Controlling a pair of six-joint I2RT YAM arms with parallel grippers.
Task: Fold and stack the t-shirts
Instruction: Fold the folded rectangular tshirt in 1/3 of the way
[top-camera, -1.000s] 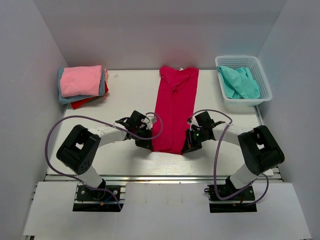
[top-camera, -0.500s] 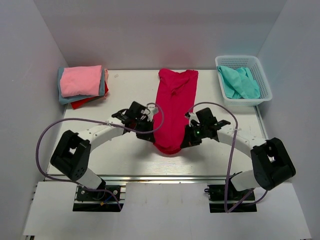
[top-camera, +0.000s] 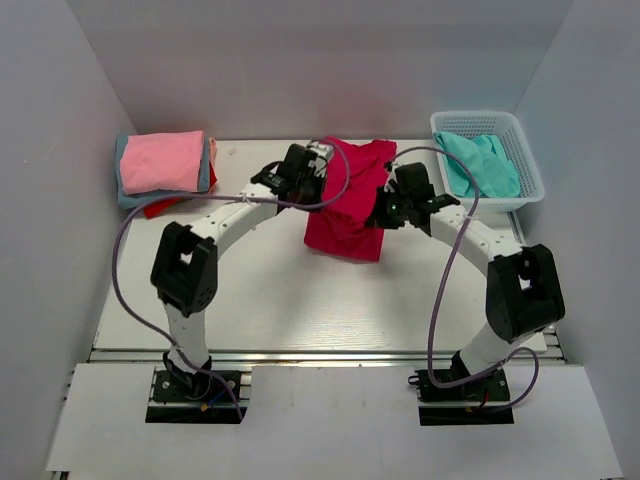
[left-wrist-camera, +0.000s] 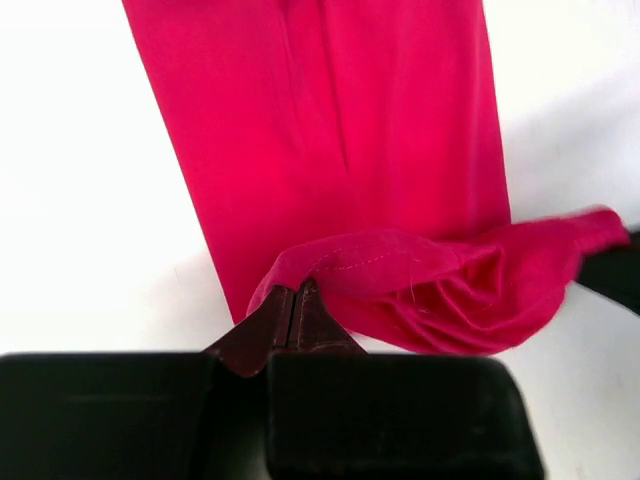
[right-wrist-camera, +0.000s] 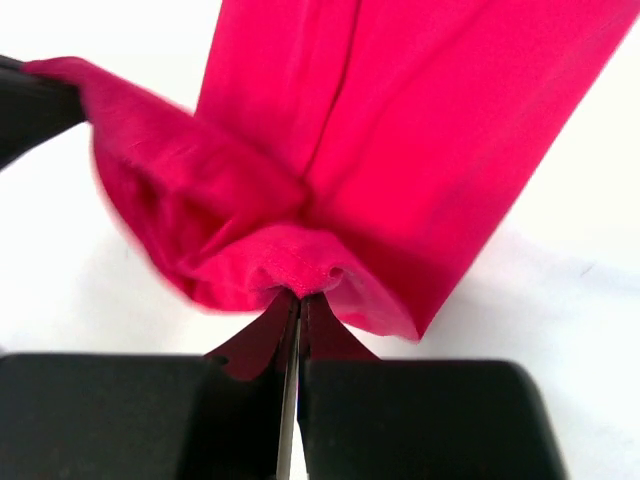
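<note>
The table (top-camera: 300, 310) held everything; seen from its middle, the middle t-shirt (top-camera: 345, 220) lay toward 12 o'clock, doubled over, with its near end lifted above its far part; the left gripper (top-camera: 322, 190) sat at the shirt's 9 o'clock side and the right gripper (top-camera: 384, 215) at its 3 o'clock side, each pinching an edge of that lifted end; a pile of folded t-shirts (top-camera: 160, 165) lay at 10 o'clock, one on top of another; the basket (top-camera: 488, 120) stood at 2 o'clock, with a loose t-shirt (top-camera: 480, 168) inside it.

crimson t-shirt (top-camera: 345, 225) | pink t-shirt (top-camera: 162, 160) | teal t-shirt (top-camera: 485, 168) | white basket (top-camera: 485, 204) | white table (top-camera: 280, 290)
</note>
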